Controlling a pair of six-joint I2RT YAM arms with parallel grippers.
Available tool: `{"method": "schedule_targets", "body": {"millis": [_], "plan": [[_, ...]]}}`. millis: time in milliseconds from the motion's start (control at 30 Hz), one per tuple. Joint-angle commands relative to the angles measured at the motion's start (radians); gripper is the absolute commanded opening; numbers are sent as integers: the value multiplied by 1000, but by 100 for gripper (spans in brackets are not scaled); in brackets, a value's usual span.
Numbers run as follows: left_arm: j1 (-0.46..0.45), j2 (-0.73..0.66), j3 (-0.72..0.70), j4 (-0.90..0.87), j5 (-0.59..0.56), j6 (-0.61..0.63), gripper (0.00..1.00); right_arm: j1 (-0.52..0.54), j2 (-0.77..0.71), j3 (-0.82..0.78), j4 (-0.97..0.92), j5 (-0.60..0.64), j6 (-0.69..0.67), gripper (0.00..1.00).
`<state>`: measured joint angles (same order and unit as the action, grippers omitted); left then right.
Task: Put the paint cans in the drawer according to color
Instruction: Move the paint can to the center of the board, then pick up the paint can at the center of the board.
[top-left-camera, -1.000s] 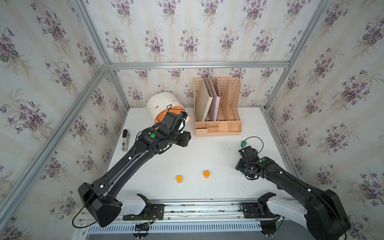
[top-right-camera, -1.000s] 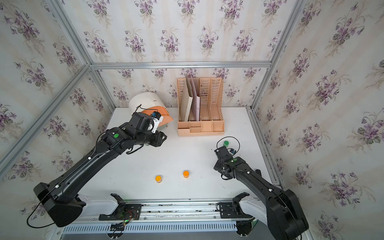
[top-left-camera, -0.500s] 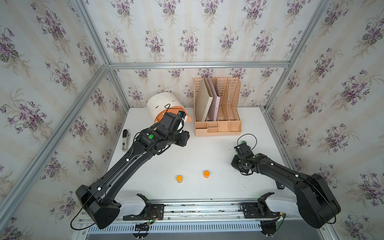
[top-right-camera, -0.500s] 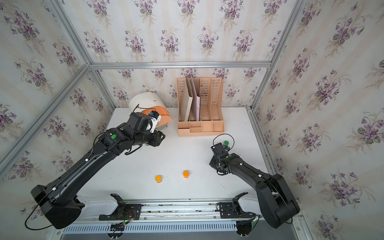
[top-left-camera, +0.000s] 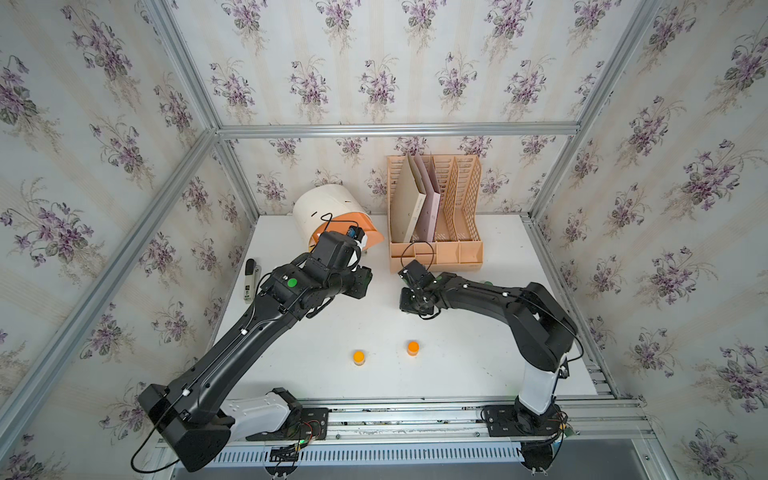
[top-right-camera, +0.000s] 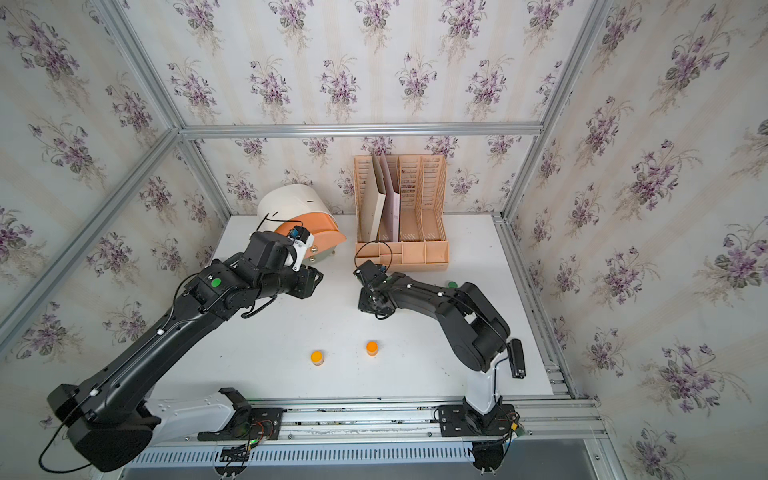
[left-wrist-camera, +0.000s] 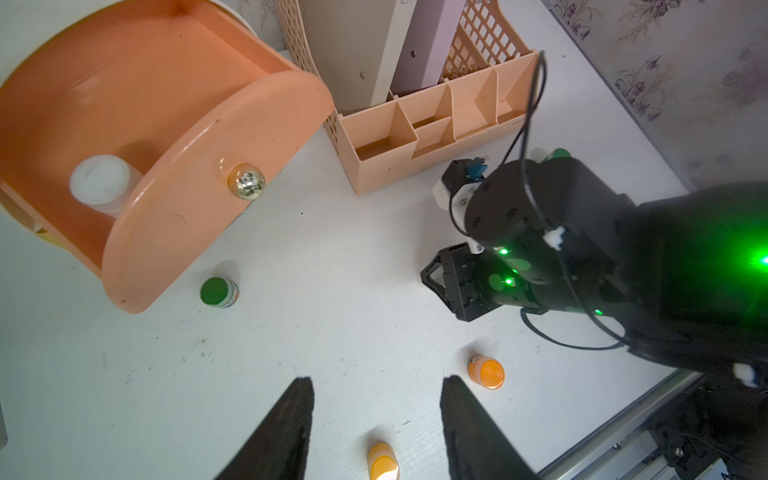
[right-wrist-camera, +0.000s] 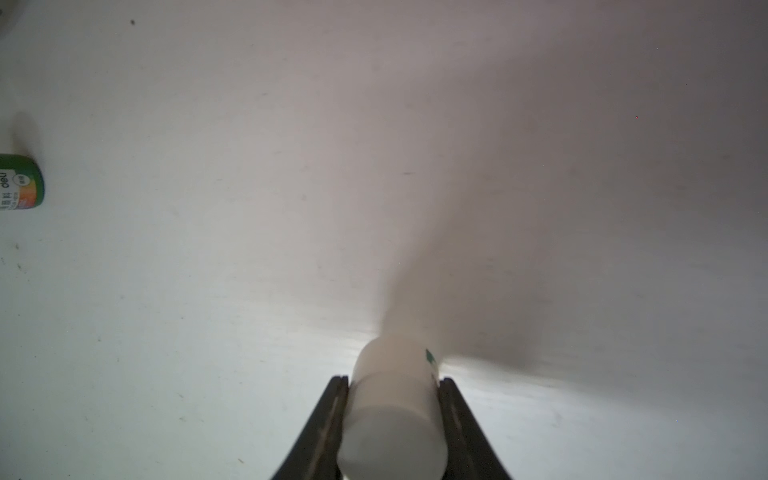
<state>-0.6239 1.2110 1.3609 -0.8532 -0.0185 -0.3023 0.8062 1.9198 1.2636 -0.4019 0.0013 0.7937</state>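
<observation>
Floral wallpaper lines the walls of the cell, and a white table (top-left-camera: 511, 245) forms the work surface. At the back of the table, the drawer unit (top-left-camera: 322, 205), a white rounded chest, stands just beside a peach file rack (top-left-camera: 434, 216). Its top peach drawer (left-wrist-camera: 199, 199) stands open, with the gold knob (left-wrist-camera: 246, 181) facing the arms. One stored white jar (left-wrist-camera: 99, 183) sits upright inside this drawer, against the front panel.

Left gripper (left-wrist-camera: 378, 380): fingers apart, nothing between them. It hovers over the table in front of the open drawer.

Right gripper (right-wrist-camera: 392, 380): fingers clamped on the sides of the held white jar (right-wrist-camera: 392, 415), near the front of the file rack. Whether this jar touches the table cannot be determined.

Other jars on the table:
- first green jar (left-wrist-camera: 218, 292), upright, just beside the open drawer front;
- second green jar (top-right-camera: 452, 284), partly hidden behind the right arm;
- first orange jar (top-left-camera: 358, 357) and second orange jar (top-left-camera: 412, 348), upright, near each other toward the front edge, well apart from the chest.

A black-and-grey stapler (top-left-camera: 250, 279) lies along the left edge of the table.
</observation>
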Motion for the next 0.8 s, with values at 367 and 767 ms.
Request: {"method": "schedule_targets", "body": {"millis": [367, 767], "plan": [[1, -29, -115, -22, -28, -32, 54, 85, 79, 160, -153, 5, -58, 52], [-49, 87, -218, 107, 24, -44, 54, 15, -236, 19, -227, 90, -100, 70]]}}
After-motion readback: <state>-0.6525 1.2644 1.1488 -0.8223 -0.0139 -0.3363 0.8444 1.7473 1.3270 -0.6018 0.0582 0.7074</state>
